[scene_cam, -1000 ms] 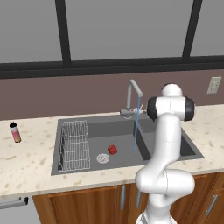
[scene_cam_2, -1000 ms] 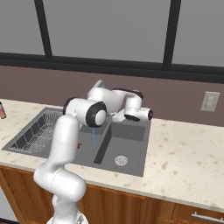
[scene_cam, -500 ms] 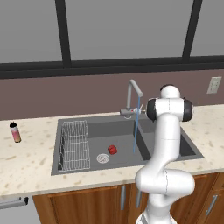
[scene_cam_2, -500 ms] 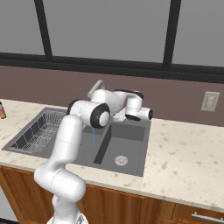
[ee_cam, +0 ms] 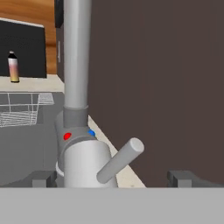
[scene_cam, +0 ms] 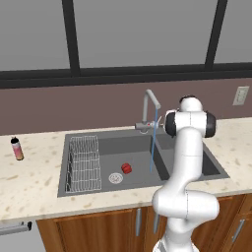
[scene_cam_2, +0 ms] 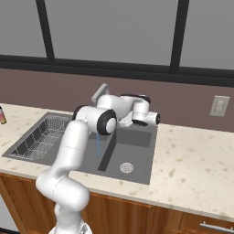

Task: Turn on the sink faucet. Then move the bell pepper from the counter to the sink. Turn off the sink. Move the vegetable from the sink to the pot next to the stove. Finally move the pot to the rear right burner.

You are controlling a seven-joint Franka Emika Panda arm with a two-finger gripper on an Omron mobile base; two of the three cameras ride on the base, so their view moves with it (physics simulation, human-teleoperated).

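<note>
In the hand view my gripper (ee_cam: 113, 178) is open, its two dark fingertips (ee_cam: 43, 178) standing on either side of the sink faucet (ee_cam: 78, 87), whose base and grey lever (ee_cam: 120, 159) lie between them. A thin blue stream of water (scene_cam: 153, 142) runs from the spout of the faucet (scene_cam: 149, 103) into the sink (scene_cam: 118, 145). The red bell pepper (scene_cam: 126, 168) lies on the basin floor beside a round drain (scene_cam: 115, 178). The pot and the stove are out of view.
A wire rack (scene_cam: 83, 162) fills the left end of the sink. A slim pink-and-tan bottle (scene_cam: 17, 148) stands on the beige counter (scene_cam: 29, 182) at far left. A dark wall with a window rises behind the faucet; a wall socket (scene_cam: 240, 95) is at right.
</note>
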